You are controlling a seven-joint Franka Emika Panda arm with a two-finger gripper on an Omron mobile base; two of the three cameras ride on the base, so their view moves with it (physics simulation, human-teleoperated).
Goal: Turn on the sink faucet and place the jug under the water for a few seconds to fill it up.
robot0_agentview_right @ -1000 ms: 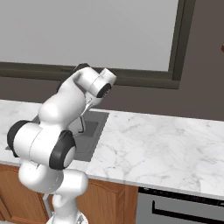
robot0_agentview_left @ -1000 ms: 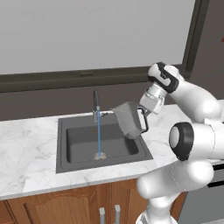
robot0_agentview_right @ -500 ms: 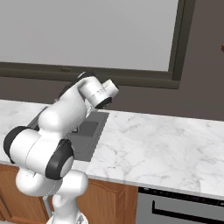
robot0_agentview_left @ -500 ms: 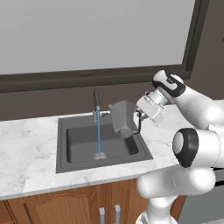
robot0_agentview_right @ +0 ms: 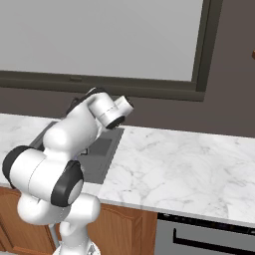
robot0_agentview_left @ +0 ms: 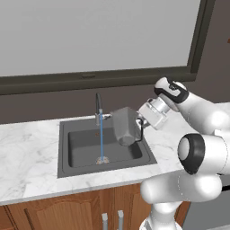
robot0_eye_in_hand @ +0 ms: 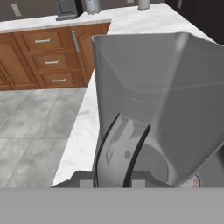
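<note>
Now, gripper (robot0_agentview_left: 143, 120): gripping the jug (robot0_agentview_left: 125, 126) by its handle, holding it in the air.
Jug: hanging over the sink (robot0_agentview_left: 85, 148), right of the water (robot0_agentview_left: 101, 139), apart from it.
Faucet (robot0_agentview_left: 98, 108): running 1 thin stream onto the drain.

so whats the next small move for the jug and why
Probably ease the jug a little further left until its mouth sits under the water. The stream already runs from the sink faucet, but the jug, held by the gripper, hangs just right of it.
</note>
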